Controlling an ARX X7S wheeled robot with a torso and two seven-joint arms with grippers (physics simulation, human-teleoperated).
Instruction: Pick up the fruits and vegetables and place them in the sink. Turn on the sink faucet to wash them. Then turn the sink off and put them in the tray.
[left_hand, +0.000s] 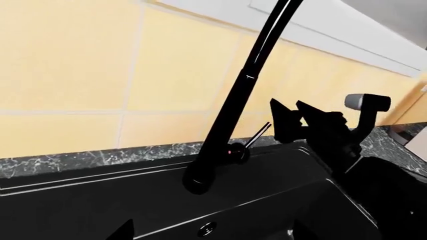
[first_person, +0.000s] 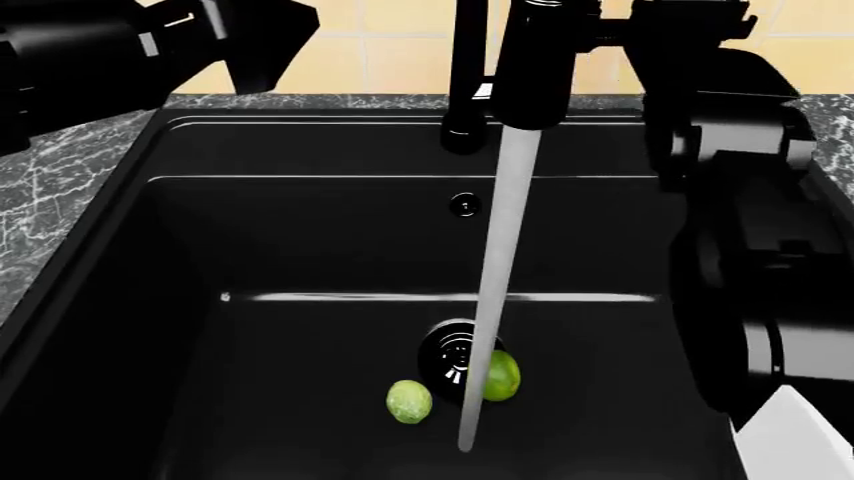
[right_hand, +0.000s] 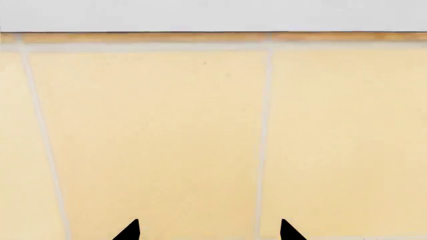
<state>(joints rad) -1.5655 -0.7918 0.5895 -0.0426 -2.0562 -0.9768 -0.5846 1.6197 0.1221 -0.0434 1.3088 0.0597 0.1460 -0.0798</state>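
Note:
A bright green lime (first_person: 499, 377) and a paler leafy sprout ball (first_person: 410, 402) lie on the floor of the black sink (first_person: 267, 240), beside the drain (first_person: 450, 352). Water (first_person: 497, 280) streams down from the spray head of the black sink faucet (first_person: 534, 60), landing between them. My left gripper (left_hand: 212, 231) is open and empty, held above the sink's back left corner. My right gripper (right_hand: 208, 231) is open too, facing the tiled wall. The left wrist view shows its fingers (left_hand: 285, 116) close beside the faucet's thin lever (left_hand: 258, 135), not touching it. The tray is out of view.
Grey marbled counter (first_person: 67, 190) borders the sink, with a yellow tiled wall (right_hand: 167, 125) behind. An overflow hole (first_person: 465, 205) sits in the sink's back wall. My right arm (first_person: 747, 250) hangs over the sink's right side.

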